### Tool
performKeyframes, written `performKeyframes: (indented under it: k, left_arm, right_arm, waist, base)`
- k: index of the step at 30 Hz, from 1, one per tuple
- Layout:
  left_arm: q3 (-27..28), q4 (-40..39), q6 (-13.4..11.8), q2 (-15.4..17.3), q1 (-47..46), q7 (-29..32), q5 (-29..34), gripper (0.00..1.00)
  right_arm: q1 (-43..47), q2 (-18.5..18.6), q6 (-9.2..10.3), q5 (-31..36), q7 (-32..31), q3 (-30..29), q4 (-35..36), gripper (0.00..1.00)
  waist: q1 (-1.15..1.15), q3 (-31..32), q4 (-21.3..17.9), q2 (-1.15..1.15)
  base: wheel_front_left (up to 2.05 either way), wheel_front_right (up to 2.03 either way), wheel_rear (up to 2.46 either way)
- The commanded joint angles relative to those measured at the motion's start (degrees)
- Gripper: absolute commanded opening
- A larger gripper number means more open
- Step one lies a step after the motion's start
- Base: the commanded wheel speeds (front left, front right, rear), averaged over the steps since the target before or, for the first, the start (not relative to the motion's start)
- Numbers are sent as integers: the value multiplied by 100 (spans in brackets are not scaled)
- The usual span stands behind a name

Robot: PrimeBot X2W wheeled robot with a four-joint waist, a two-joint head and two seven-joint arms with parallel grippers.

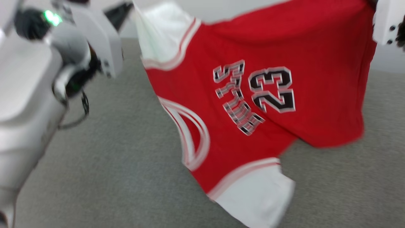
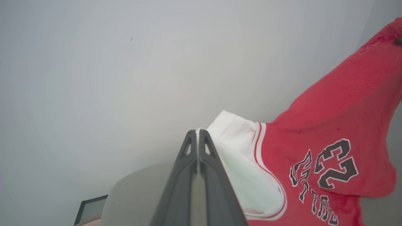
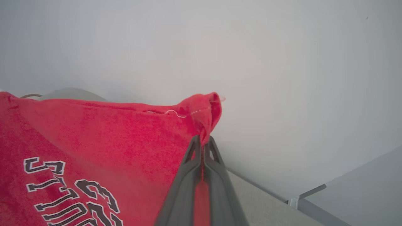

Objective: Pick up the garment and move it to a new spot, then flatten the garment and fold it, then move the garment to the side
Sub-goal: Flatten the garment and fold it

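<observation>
The garment (image 1: 253,95), a red jersey with white sleeves and a black-and-white "23", hangs stretched in the air above the grey table (image 1: 110,158), its lower white sleeve (image 1: 256,196) drooping toward the surface. In the left wrist view my left gripper (image 2: 198,133) is shut on the edge of the upper white sleeve (image 2: 238,147). In the right wrist view my right gripper (image 3: 202,139) is shut on a bunched red hem corner (image 3: 204,110) of the garment (image 3: 94,141). The head view shows the pale left arm (image 1: 38,95) at the left and the right arm's housing (image 1: 387,22) at the top right.
A plain pale wall (image 3: 282,62) stands behind the table. The table's far edge with a metal frame piece (image 3: 304,194) shows at the lower right of the right wrist view. Grey tabletop lies bare left of the hanging garment.
</observation>
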State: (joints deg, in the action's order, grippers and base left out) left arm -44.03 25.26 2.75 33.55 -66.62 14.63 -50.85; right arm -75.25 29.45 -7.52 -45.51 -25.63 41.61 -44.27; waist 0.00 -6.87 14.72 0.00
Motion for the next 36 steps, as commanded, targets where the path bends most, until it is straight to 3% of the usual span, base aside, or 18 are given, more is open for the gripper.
performKeyframes:
  k: [1,11,21,29,36]
  left_arm:
    - [14,182,46,-80,-207,24,23,0]
    - [7,1727,204,-657,-1635,-109,291,0]
    - [-103,3101,283,-1071,-2772,-860,707,0]
    - [-189,3590,374,-1110,-3609,-1515,948,0]
    - [-266,3772,349,-1051,-4508,-2079,1219,0]
  right_arm:
    - [-95,4,6,56,111,20,-74,0]
    - [-670,-467,6,625,1200,-227,-897,0]
    - [-1186,-1155,6,960,1785,-262,-1512,0]
    - [-1638,-1234,6,1052,2076,-238,-1703,0]
    - [-2357,-1217,6,1379,2820,-466,-1942,0]
  waist:
    - [0,277,-318,0]
    - [0,513,-767,0]
    - [0,509,-1169,0]
    - [0,-147,-1354,0]
    - [0,-1271,-1491,0]
  base:
    - [0,0,0]
    - [0,0,0]
    - [0,0,0]
    - [0,0,0]
    - [0,0,0]
